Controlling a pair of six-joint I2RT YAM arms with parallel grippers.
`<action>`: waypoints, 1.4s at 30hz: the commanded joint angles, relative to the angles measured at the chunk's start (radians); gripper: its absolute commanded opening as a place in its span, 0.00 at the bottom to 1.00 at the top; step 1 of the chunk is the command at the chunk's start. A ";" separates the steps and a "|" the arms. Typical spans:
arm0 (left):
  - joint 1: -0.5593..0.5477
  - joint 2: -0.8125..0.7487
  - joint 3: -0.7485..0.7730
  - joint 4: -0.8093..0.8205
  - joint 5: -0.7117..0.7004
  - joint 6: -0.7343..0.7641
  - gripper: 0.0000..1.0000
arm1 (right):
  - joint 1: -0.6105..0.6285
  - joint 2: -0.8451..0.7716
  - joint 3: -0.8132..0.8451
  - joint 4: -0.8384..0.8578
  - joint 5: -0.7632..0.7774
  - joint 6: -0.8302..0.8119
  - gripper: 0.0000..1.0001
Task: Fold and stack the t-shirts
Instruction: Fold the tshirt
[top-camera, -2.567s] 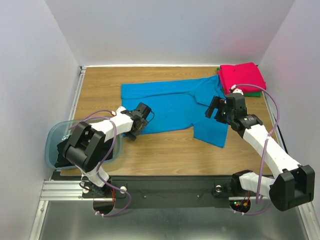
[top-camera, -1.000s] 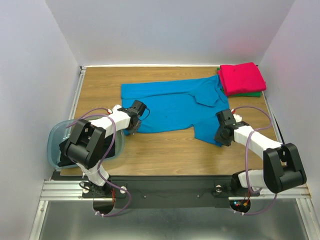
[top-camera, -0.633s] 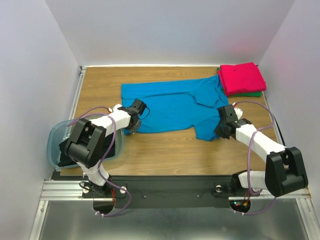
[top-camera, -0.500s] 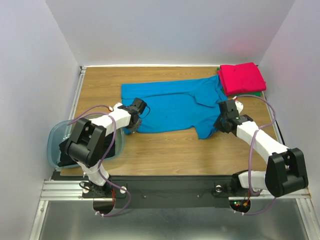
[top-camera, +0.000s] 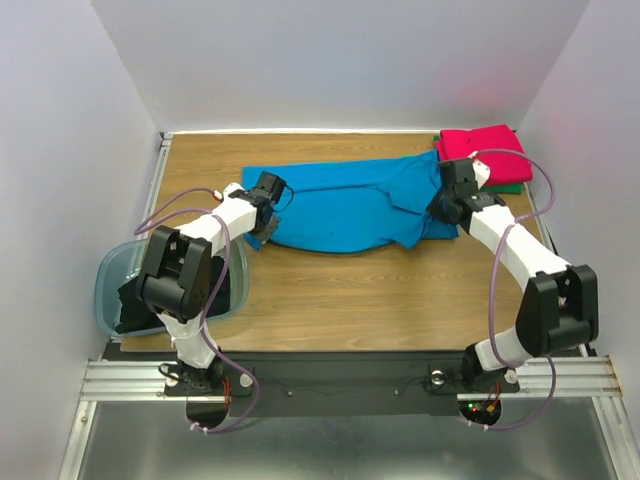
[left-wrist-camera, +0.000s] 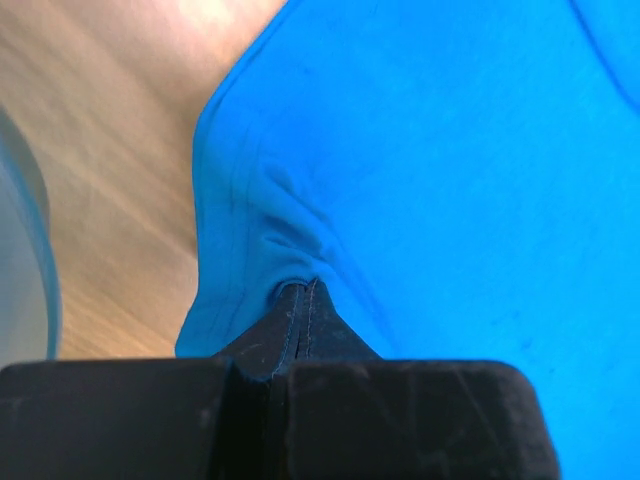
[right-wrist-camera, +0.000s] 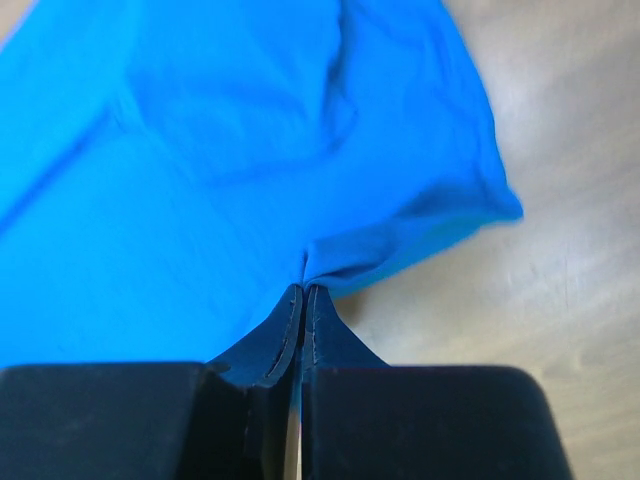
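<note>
While the left pincer (left-wrist-camera: 305, 292) and right pincer (right-wrist-camera: 303, 292) each clamp just a thin pinch of hem on the bright blue t-shirt (top-camera: 335, 205) spread over the far tabletop (top-camera: 340, 295), uneven pulling could slip one corner free, skewing the fold.

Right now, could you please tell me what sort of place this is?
Probably a robot lab test cell: white walls box in a wooden table, with left arm and right arm bolted to a dark rail.

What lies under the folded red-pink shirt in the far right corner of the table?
A green shirt: only a thin edge peeks out beneath the red-pink shirt. The rest is covered, so anything below it cannot be seen.
</note>
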 joint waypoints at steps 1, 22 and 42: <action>0.028 0.018 0.080 -0.028 -0.005 0.066 0.00 | -0.027 0.068 0.116 0.039 0.052 -0.024 0.00; 0.134 0.277 0.464 -0.097 0.052 0.337 0.00 | -0.089 0.443 0.527 0.039 0.032 -0.141 0.00; 0.211 0.460 0.857 -0.192 0.039 0.445 0.98 | -0.127 0.727 0.885 0.015 -0.114 -0.245 0.60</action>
